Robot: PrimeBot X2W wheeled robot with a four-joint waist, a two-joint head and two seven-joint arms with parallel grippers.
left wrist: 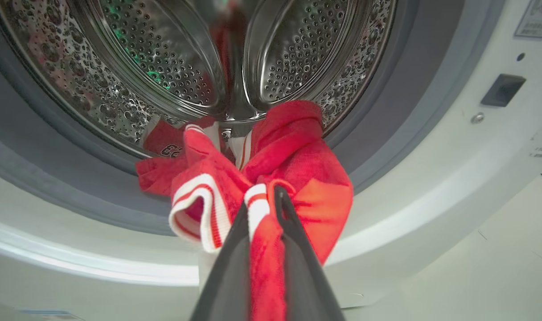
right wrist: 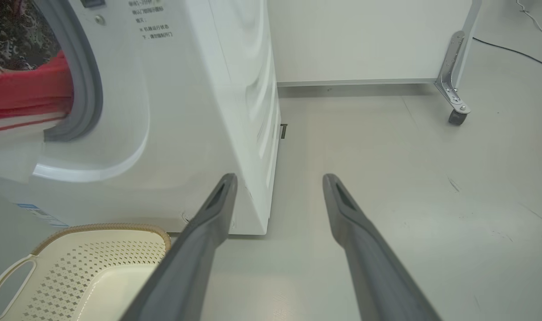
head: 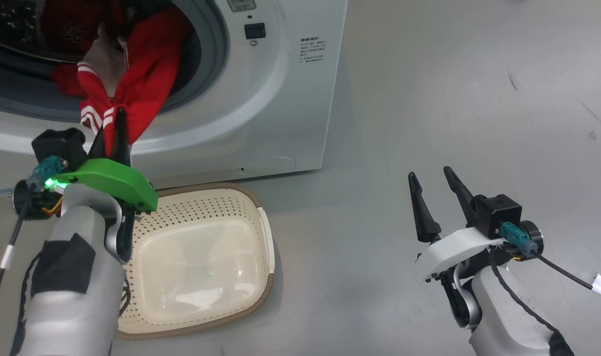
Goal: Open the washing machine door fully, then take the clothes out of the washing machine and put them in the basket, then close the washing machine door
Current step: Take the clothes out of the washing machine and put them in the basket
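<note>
Smooth pale grey floor (head: 453,99) spreads right of the big white front-loading washing machine (head: 280,99). At its drum mouth the left hand (head: 111,123) pinches bright red, white-trimmed clothes (head: 147,64). Before it sits the cream perforated basket (head: 263,232), and the right hand (head: 430,172) gapes empty.

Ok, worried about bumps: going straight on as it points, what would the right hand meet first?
Likely nothing near: the right hand aims over the floor just beside the washing machine, toward a far white panel; the clearance is unclear.
</note>
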